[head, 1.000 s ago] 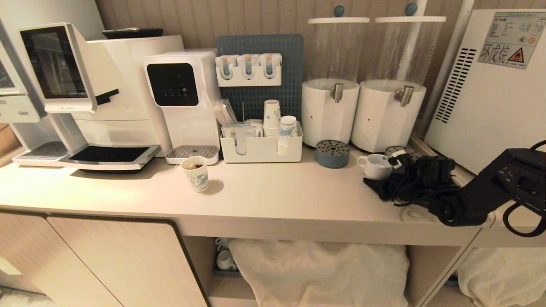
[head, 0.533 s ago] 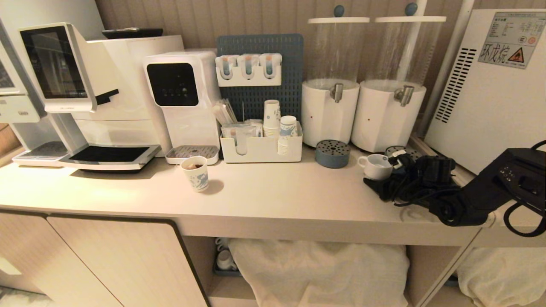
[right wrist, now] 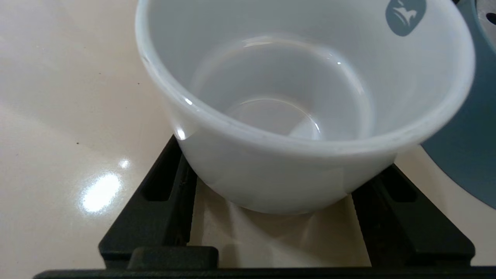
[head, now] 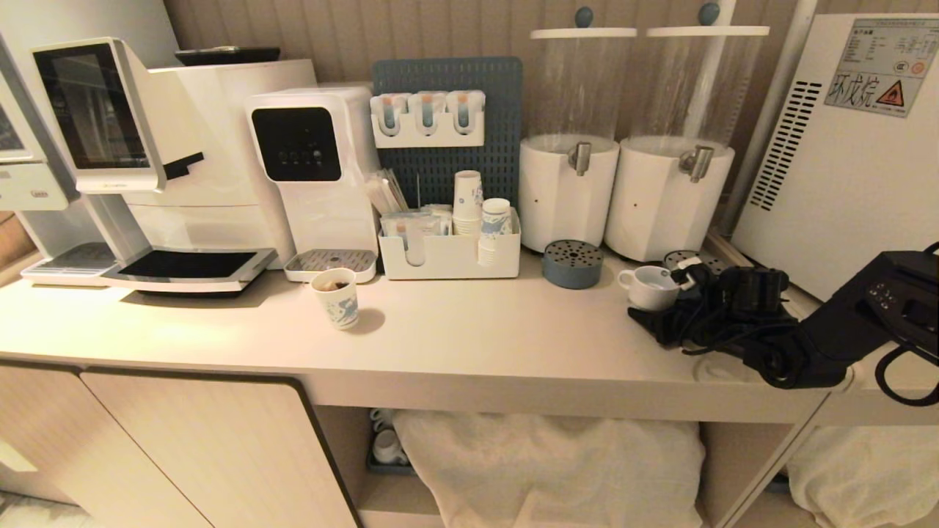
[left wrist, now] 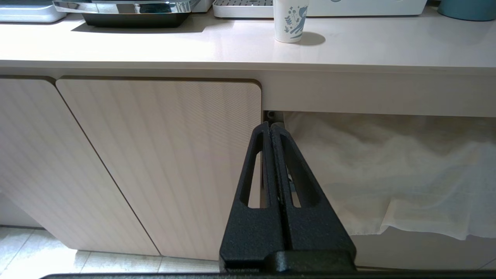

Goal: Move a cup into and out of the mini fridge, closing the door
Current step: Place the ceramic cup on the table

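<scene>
The cup (right wrist: 302, 116) looks like glossy white ceramic, smooth, with small highlights on its rim and inner wall. The countertop (head: 477, 337) is a smooth, pale, semi-glossy surface that reflects a lamp as a bright spot. The right gripper (right wrist: 271, 217) and left gripper (left wrist: 271, 162) have fingers of matt black, finely grainy plastic. The cabinet door (left wrist: 162, 162) shows a light wood-grain finish, matt and finely ribbed. White cloth (left wrist: 387, 170) hangs soft and wrinkled. The patterned cup (head: 337, 297) looks like paper. The dispenser taps (head: 579, 158) look like brushed metal. The mini fridge (head: 843, 161) side is smooth matt white.
</scene>
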### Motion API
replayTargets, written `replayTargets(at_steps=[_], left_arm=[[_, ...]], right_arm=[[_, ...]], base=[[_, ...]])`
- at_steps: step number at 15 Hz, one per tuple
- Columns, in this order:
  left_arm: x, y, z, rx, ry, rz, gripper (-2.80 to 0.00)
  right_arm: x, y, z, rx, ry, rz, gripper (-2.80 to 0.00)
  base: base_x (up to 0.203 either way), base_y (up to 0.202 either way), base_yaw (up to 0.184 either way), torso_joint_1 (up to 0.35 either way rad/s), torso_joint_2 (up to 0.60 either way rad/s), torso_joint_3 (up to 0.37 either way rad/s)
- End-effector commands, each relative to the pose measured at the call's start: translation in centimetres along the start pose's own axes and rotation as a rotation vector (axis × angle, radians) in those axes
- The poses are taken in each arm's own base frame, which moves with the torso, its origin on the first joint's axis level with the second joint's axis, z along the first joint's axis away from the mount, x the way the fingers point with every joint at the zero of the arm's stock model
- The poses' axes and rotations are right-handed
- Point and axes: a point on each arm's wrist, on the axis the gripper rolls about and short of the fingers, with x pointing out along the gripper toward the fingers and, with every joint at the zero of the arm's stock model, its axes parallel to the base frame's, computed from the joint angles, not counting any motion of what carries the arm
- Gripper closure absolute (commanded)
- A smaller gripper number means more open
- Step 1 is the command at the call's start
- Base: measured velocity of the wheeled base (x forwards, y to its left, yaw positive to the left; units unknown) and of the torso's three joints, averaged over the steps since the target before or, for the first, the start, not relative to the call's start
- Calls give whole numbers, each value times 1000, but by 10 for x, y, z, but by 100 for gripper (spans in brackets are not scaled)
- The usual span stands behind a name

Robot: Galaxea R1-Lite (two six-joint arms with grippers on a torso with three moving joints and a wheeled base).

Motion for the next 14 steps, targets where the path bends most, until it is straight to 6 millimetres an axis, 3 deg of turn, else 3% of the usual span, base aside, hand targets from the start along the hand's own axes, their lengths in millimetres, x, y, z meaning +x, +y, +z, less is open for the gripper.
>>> replayTargets(at_steps=[1,11,14], left_arm=[[0,0,0,0,0,1,0],[0,0,0,0,0,1,0],[0,0,0,0,0,1,0]], right_arm=[[-4,-1,8,-9,-29,-6,-280],[-13,-3,23,-15,-51,-14,-280],[-10,-2,18,-12,-39,-10,-280]], base=[[0,0,0,0,0,0],[0,0,0,0,0,0],[0,0,0,0,0,0]])
